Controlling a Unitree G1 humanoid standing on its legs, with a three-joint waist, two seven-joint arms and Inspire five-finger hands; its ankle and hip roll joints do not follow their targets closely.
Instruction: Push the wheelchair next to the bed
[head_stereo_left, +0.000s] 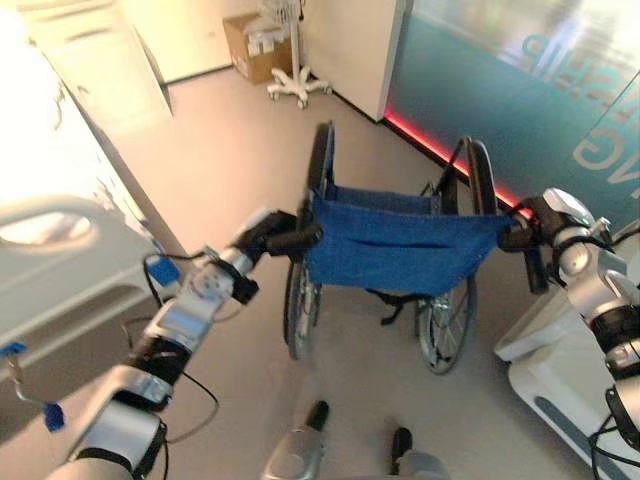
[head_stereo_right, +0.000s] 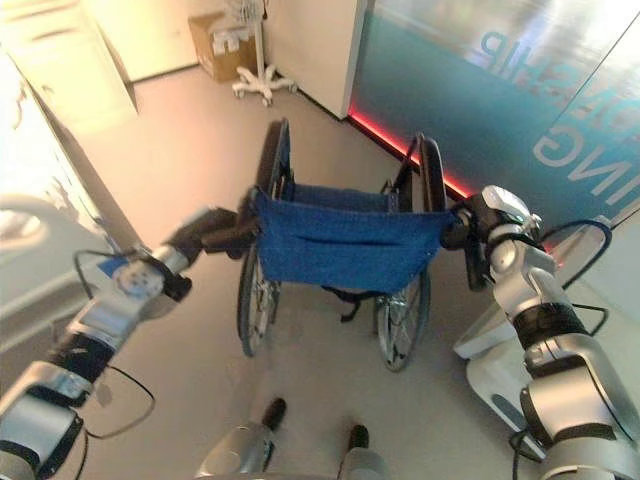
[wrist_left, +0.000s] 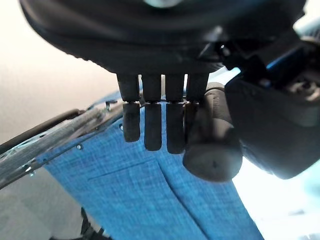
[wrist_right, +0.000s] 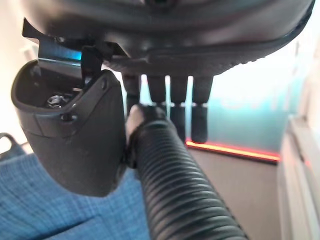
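We hold the wheelchair (head_stereo_left: 400, 245) by both push handles, mid-floor.

Our left hand (head_stereo_left: 268, 235) and right hand (head_stereo_left: 535, 222) are each curled round a black grip; the bed (head_stereo_left: 60, 270) stands along the floor's left edge, apart from it.

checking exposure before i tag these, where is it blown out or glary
Left eye view: the bed on the robot's left is washed out to near white. Right eye view: the teal glass wall carries pale reflections. Left wrist view: bright white glare past the left hand, beside the wheelchair fabric.
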